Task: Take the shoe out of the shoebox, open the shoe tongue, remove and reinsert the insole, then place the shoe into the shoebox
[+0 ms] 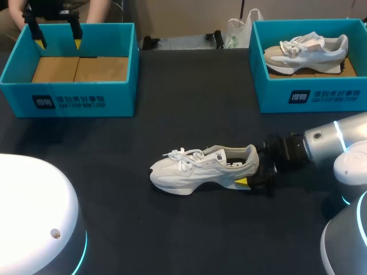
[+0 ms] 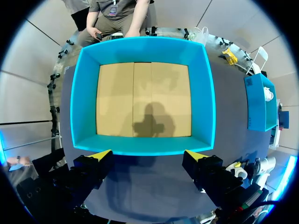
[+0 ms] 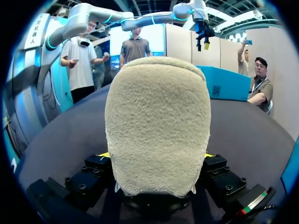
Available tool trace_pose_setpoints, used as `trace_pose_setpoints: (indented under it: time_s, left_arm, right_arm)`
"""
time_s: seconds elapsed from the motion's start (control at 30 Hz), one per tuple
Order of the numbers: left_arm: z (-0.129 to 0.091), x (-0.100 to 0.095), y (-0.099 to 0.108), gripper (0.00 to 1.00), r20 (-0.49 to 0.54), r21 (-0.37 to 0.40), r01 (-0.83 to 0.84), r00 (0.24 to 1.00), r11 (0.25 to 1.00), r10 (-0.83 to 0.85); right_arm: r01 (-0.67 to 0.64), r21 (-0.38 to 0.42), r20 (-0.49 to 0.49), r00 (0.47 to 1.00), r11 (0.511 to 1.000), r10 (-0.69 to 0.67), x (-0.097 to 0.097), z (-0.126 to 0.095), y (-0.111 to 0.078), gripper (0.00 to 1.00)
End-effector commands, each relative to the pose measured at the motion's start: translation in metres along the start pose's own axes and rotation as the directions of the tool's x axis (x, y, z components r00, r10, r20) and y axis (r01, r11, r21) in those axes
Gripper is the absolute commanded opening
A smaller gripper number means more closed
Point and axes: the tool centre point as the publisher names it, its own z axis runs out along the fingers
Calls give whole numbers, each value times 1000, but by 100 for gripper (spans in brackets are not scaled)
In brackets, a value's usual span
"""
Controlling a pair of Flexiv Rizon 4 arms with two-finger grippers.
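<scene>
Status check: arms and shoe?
Right gripper shut on shoe heel, shoe on table. Left gripper open over empty shoebox. Nothing in the way.

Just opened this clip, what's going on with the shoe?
The right gripper is shut on the heel of a shoe that stands on its sole on the table, out of any box. The left gripper hangs open over the empty left box. A second shoe sits in the right box. Whether the insole has been handled cannot be told.
</scene>
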Motion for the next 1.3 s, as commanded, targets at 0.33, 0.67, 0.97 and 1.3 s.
trace_pose_setpoints:
  time_s: [0.33,0.67,0.97,1.3]
  left_arm:
    - [-6,27,23,100,44,13,43,998,999,-43]
    - [-6,68,59,100,45,11,87,995,996,-88]
    - [-3,121,110,100,77,-1,88,993,996,-87]
    - [11,186,159,100,49,-28,48,998,998,-47]
  right_arm:
    - [0,3,-3,1000,1000,0,-2,6,-6,0]
    - [0,3,-3,1000,1000,0,-2,6,-6,0]
    - [0,3,-3,1000,1000,0,-2,6,-6,0]
    - [0,3,-3,1000,1000,0,-2,6,-6,0]
